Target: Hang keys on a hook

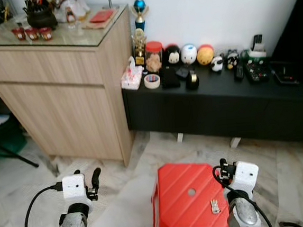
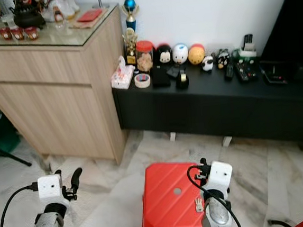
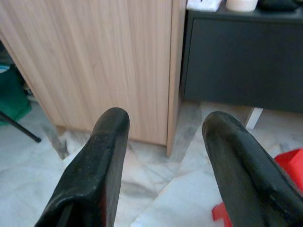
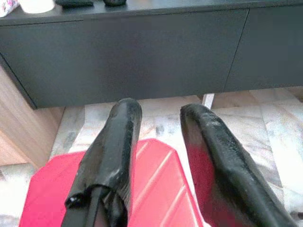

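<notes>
While the small silver keys [image 1: 215, 206] lie on the red plastic stool [image 1: 185, 201] at lower centre, the right gripper [image 4: 158, 142] hovers above it, fingers parted and empty; the left gripper [image 3: 163, 151], lower left, gapes wide over marble floor [image 1: 127, 200].

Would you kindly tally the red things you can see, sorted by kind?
Red stool: 1
Small red cups on the wooden cabinet's glass top: 3
Red-lidded jar on the black console: 1
Flat red item on the cabinet top: 1
Red bar at lower right: 1
Total: 7
</notes>
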You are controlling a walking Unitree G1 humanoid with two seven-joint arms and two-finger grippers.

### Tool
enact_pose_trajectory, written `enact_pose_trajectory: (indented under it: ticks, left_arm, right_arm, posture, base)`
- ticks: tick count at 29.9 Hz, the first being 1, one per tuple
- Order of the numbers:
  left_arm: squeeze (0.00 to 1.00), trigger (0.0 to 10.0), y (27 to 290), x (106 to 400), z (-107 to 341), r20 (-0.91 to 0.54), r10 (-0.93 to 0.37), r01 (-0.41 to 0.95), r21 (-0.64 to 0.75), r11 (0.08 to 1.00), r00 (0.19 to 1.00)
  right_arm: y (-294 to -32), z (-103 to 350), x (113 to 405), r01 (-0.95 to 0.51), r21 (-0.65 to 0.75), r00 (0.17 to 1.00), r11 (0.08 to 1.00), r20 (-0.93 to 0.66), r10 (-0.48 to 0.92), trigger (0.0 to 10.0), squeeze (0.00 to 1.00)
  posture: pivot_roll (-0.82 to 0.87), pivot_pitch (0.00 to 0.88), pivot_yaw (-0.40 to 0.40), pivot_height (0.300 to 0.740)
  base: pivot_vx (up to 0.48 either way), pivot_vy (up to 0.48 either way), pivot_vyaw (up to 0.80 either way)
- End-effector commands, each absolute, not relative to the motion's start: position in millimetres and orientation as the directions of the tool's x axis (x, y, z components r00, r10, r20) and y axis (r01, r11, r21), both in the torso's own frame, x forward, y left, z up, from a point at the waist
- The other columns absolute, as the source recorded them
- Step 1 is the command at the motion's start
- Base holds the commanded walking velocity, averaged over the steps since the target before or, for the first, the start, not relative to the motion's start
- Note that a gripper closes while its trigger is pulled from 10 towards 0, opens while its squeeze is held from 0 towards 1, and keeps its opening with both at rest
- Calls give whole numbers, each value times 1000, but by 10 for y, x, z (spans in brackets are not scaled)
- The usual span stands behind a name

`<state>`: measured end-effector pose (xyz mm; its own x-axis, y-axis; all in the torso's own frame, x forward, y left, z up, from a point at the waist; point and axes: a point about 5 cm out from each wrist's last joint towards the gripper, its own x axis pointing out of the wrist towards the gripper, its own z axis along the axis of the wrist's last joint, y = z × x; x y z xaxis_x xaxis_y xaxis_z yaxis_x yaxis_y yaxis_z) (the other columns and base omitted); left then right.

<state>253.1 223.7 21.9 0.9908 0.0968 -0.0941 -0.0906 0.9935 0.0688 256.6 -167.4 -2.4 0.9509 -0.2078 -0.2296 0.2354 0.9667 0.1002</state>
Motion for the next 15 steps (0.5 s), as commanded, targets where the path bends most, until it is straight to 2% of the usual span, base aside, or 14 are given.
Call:
enact_pose_trajectory:
  ticks: [1,15]
  left_arm:
    - [0,10000,2222,2515,195,-110,89,-82,68,994,990]
    - [0,10000,2200,2513,176,-128,82,-74,61,995,988]
  right_arm:
    - [-1676,-43,2544,238,107,949,965,-236,-207,10000,0]
    - [-1661,-85,2546,226,115,943,967,-273,-188,10000,0]
  posture:
    - [69,0,-51,631]
    - [70,0,-54,631]
  base:
    - [0,0,0]
    - [0,0,0]
